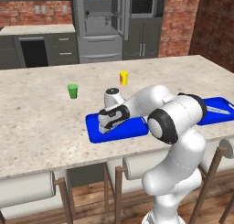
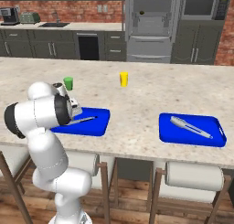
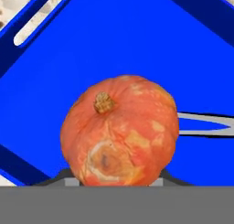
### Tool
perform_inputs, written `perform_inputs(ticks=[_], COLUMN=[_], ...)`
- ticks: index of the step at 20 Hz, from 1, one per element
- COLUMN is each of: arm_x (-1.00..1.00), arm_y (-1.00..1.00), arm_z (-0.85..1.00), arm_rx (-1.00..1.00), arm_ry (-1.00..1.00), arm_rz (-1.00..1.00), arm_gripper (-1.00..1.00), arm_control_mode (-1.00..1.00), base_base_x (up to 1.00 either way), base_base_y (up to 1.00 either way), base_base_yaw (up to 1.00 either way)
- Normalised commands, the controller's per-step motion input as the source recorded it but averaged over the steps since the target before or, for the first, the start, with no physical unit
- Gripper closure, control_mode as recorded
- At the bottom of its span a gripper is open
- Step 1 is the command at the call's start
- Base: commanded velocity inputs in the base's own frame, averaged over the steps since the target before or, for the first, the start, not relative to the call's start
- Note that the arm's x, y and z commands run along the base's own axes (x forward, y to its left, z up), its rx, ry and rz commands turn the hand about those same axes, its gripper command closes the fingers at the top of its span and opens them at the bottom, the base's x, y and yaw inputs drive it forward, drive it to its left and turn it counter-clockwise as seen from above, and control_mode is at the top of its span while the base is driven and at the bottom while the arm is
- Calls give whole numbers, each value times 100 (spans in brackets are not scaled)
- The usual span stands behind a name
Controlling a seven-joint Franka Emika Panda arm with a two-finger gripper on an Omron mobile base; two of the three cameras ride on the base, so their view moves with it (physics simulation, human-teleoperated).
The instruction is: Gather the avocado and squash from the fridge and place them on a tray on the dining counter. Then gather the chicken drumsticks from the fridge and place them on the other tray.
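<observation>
Squash [image 3: 119, 131] sits right in front of our tool [image 1: 111, 119], low over the near blue tray [image 1: 132, 130] on the dining tabletop [image 1: 41, 109]; whether the tips pinch it or only flank it we cannot tell — they are hidden behind it. Placing looks like the step in hand; we want the squash resting on bare tray floor, clear of the grey utensil [image 3: 205, 125] lying just beside it; then spread the tool gently and lift straight away — a round thing rolls if nudged.

We see the bench [image 2: 137, 99] carrying two blue trays [image 2: 93, 126] [image 2: 192, 135], a green cup [image 2: 68, 83], a yellow cup [image 2: 124, 78]
</observation>
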Motion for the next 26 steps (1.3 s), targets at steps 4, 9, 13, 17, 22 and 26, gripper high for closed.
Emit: perform_inputs(ticks=[4,9,13,17,22,26], arm_x=[25,22,1,-4,-28,-42], arm_y=[17,19,5,0,-4,-8], arm_z=[-21,-18,-3,2,23,41], arm_rx=[0,0,0,0,0,0], arm_ry=[11,11,4,0,0,1], arm_rz=[4,3,4,2,0,0], arm_gripper=[100,100,-100,-100,-100,-100], arm_control_mode=[-100,-100,-100,-100,-100,-100], base_base_x=[0,0,0,0,0,0], base_base_y=[0,0,0,0,0,0], base_base_yaw=[0,0,0,0,0,0])
